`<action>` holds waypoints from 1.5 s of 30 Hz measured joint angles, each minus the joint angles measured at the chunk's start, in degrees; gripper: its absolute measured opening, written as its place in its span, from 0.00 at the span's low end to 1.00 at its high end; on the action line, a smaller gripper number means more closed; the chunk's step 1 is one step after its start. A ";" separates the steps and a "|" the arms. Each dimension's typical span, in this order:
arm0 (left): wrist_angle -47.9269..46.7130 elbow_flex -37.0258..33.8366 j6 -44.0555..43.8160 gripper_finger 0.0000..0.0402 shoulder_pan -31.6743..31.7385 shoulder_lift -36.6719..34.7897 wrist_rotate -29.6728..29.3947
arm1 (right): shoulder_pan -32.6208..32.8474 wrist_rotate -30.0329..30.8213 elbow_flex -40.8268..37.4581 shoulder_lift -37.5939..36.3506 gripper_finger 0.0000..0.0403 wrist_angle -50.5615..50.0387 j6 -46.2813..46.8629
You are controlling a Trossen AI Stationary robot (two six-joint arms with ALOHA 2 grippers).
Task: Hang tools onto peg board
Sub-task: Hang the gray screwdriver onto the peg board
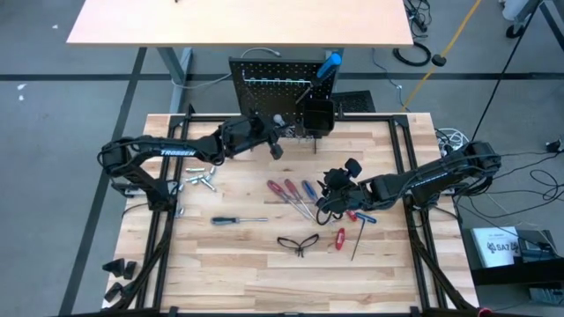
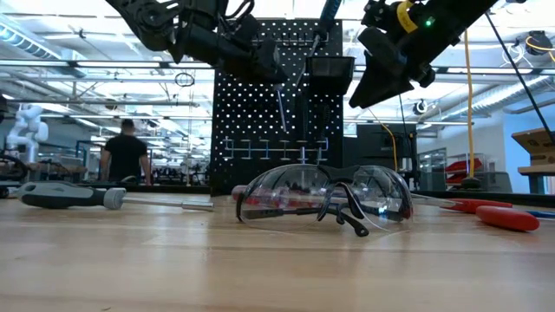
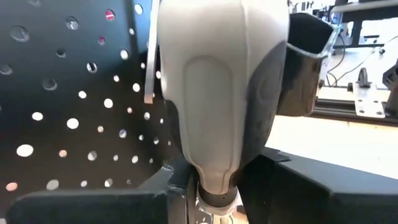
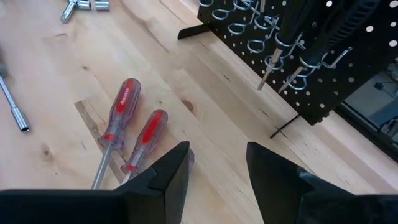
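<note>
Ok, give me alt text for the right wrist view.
The right gripper hovers open above the wooden table, next to two red-handled screwdrivers. Beyond stands the black peg board with tools on its hooks.

Two dark jointed arms, left arm (image 1: 163,151) lettered TROSSEN in white at frame left, right arm (image 1: 441,174) trailing black cables

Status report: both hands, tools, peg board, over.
Left hand shut on a grey-handled tool, right at the peg board. Right hand open, empty, above red screwdrivers. Glasses on table. Nothing blocking.
</note>
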 joint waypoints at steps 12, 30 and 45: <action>-0.40 0.00 -0.34 0.20 1.64 0.49 1.72 | -1.04 -0.09 0.00 -0.02 0.38 3.40 -5.61; -5.33 5.97 -1.95 0.20 4.70 10.71 5.98 | -4.50 -0.24 0.00 -0.04 0.38 3.79 -11.27; -9.68 8.79 -1.84 0.28 5.52 12.09 6.06 | -5.31 -0.24 0.00 -0.04 0.38 3.74 -12.39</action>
